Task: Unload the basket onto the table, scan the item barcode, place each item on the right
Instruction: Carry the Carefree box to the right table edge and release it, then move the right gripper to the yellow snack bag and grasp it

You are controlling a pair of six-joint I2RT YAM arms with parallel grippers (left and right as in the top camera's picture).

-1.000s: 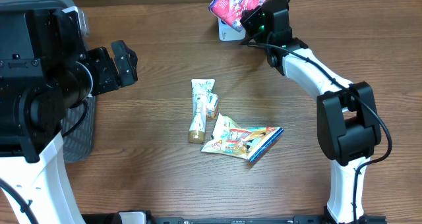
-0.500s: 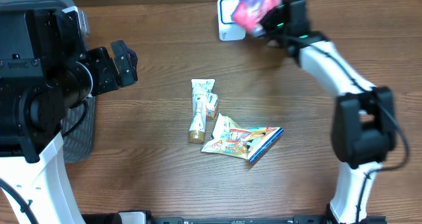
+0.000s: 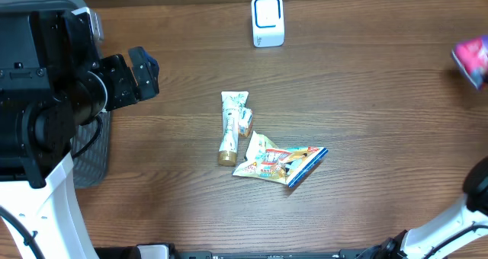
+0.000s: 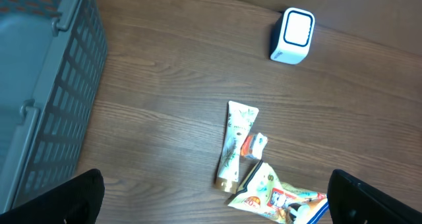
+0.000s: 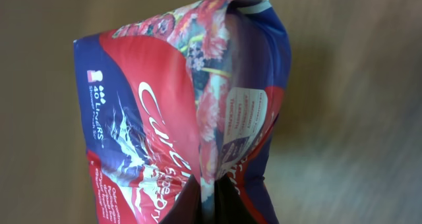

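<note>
Pinching red-blue packet (image 5: 178, 118), right gripper (image 5: 212, 203) out at far right (blurred overhead), left gripper (image 3: 143, 72) spread wide

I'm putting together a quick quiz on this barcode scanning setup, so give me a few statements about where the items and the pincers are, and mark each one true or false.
1. The scanner stands near the far edge of the table with nothing held over it. True.
2. The right pincer is empty. False: it is shut on the red and blue pouch, which shows at the right edge of the overhead view.
3. The left pincer is open and holds nothing. True.
4. The tube stands upright next to the scanner. False: it lies flat in the middle of the table, close to the snack packet.
</note>
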